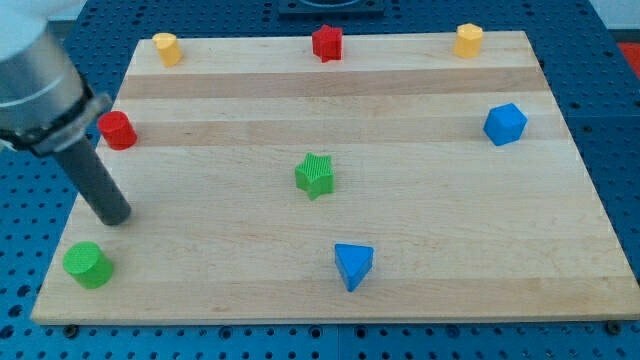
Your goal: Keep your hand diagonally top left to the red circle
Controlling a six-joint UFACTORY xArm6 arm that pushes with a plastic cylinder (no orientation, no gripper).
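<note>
The red circle (117,130), a short upright cylinder near the board's left edge, is judged light, stiff and easily slid; no hold is needed, since a spot up-left of it is sought. My tip (116,215), a bare rod with nothing held, is seen below it, above the green cylinder (88,264).

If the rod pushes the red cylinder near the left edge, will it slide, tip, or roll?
The red cylinder stands upright on a flat end and looks squat, so it probably slides rather than tips. Its round side may let it slip off my tip on an off-centre push. The smooth wooden board likely offers little grip.
</note>
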